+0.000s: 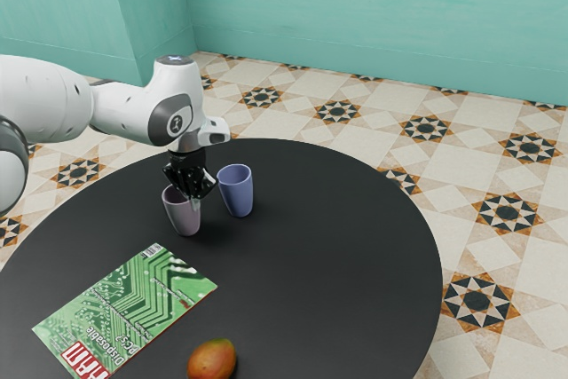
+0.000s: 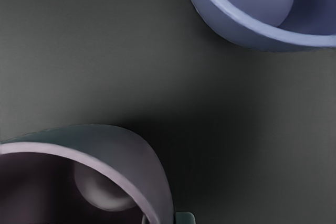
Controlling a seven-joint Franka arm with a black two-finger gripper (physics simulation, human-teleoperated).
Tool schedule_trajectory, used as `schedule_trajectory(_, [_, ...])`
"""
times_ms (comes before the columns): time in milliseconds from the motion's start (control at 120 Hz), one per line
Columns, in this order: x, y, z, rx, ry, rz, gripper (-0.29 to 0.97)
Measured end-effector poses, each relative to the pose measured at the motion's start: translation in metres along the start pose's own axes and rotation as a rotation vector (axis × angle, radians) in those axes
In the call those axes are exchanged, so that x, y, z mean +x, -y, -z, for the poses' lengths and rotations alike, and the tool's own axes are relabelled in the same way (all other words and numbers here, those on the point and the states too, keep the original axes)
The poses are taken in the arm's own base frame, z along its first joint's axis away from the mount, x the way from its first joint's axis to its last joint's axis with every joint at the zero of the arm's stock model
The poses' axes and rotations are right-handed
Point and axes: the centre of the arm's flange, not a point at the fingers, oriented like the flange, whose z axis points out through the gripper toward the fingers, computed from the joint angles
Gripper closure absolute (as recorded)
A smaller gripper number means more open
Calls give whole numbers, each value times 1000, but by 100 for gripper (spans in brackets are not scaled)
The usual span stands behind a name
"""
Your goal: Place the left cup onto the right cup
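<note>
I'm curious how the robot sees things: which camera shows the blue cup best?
The exterior view. It shows the whole blue cup standing upright on the black table, beside the purple cup. The wrist view catches part of the blue cup's rim and inside, seen from above.

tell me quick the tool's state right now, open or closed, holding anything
tool: down at the rim of the mauve cup, which stands on the table; closed, gripping the rim

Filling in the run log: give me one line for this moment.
gripper at mauve cup rim | blue cup upright beside it, apart | stacking not yet done
</note>
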Motion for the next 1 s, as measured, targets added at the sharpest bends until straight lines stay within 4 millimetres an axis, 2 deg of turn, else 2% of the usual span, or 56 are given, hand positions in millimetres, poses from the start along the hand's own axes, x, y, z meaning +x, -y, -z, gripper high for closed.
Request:
schedule_trajectory(142, [-3,1,16,-3,-23,5,78])
schedule_trajectory(375, [-14,3,83,-2,-96,19,78])
schedule_trajectory(483, [-9,-6,113,0,-115,13,78])
schedule_trajectory(592, [-3,-25,141,7,-116,-3,78])
schedule_trajectory(800, [11,-52,160,16,-71,-7,78])
schedule_trajectory(1000, [34,-59,157,21,-40,16,78])
